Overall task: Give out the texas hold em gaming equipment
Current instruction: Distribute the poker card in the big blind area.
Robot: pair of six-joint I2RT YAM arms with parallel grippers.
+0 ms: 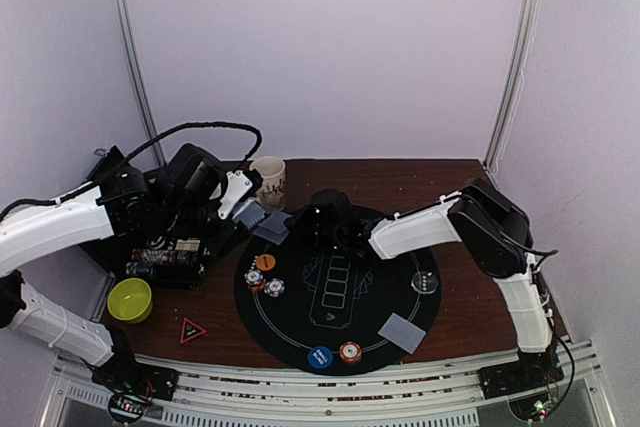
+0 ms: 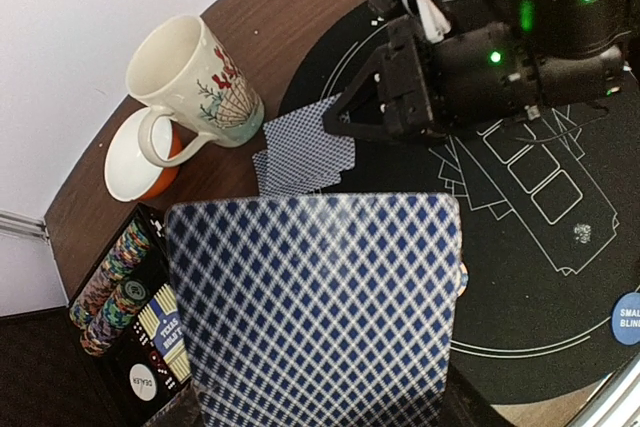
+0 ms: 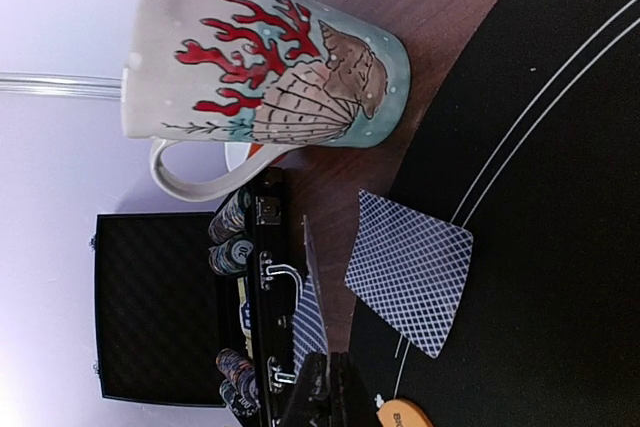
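Grasps the deck (image 2: 315, 307) in the left hand (image 1: 240, 202), just in front of the mug (image 1: 268, 182). In front of the mug, two dealt cards (image 2: 300, 152) flat and overlapping at the mat (image 1: 290, 317) rim, long axes slanting toward the mug. Clenched right hand (image 2: 340, 125) touching them, nearer; grip on one unclear. Bare desk (image 1: 440, 182) farther right of the mug.

– What sits ahead of the right gripper (image 3: 322, 392), jaws together?
– A blue-backed playing card (image 3: 410, 272) on the black mat (image 3: 560, 197), just ahead and right; beyond it a shell-painted mug (image 3: 270, 67).
– And left?
– An open chip case (image 3: 160, 307). An orange disc (image 3: 400, 415) lies beside the tips.
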